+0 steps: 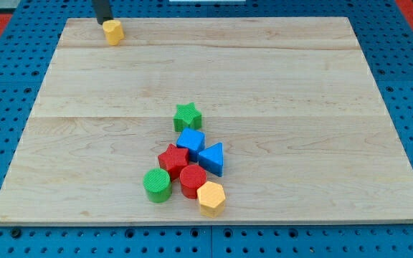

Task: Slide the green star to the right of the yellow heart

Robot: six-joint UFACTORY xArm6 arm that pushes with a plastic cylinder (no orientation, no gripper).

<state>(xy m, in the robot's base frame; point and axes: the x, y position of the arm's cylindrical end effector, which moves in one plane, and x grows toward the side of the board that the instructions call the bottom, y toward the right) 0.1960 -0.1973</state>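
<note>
The dark rod's tip point(104, 22) touches the yellow heart point(112, 31) at the wooden desk's point(300, 107) top left. It has no jaws. The ridged green star point(187, 116) sits far below.

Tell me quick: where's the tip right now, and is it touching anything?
My tip: no hand on this arm, so it holds nothing; it sits at the view's top left, right against the yellow block.
Green star: untouched, far from my tip.

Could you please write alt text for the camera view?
My tip rests beside the yellow heart at the wooden board's top left, far from the green star, which heads a cluster of blue, red, green and yellow blocks near the view's bottom.
</note>
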